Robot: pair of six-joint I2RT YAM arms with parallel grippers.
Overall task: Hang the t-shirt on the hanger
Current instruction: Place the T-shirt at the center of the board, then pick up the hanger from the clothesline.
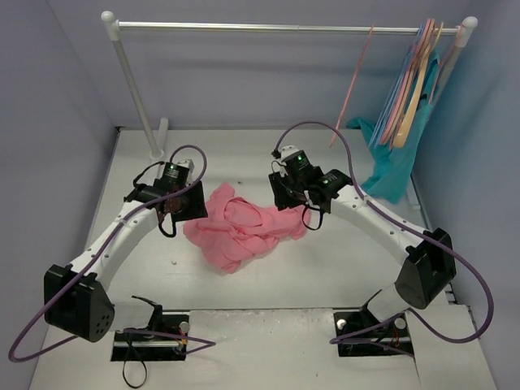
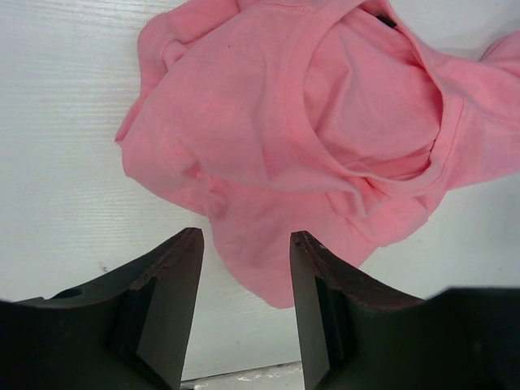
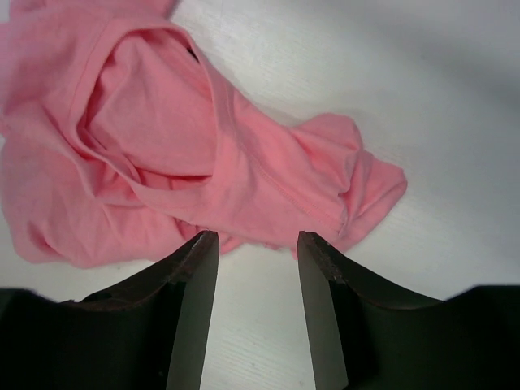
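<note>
The salmon-pink t-shirt (image 1: 241, 227) lies crumpled on the white table between the two arms. My left gripper (image 1: 188, 210) is open at the shirt's left edge. In the left wrist view a lobe of the t-shirt (image 2: 309, 122) reaches between the open fingers of the gripper (image 2: 246, 248). My right gripper (image 1: 289, 195) is open at the shirt's right edge. In the right wrist view the t-shirt (image 3: 203, 162) lies just beyond the tips of the gripper (image 3: 256, 244), with bare table between the fingers. The thin pink hanger (image 1: 356, 85) hangs slanted from the rail, away from both grippers.
A white clothes rail (image 1: 276, 28) spans the back on a post (image 1: 138, 97) at the left. Several thicker hangers (image 1: 410, 85) and a teal-green garment (image 1: 398, 166) hang at its right end. Blue-grey walls close in left, right and back.
</note>
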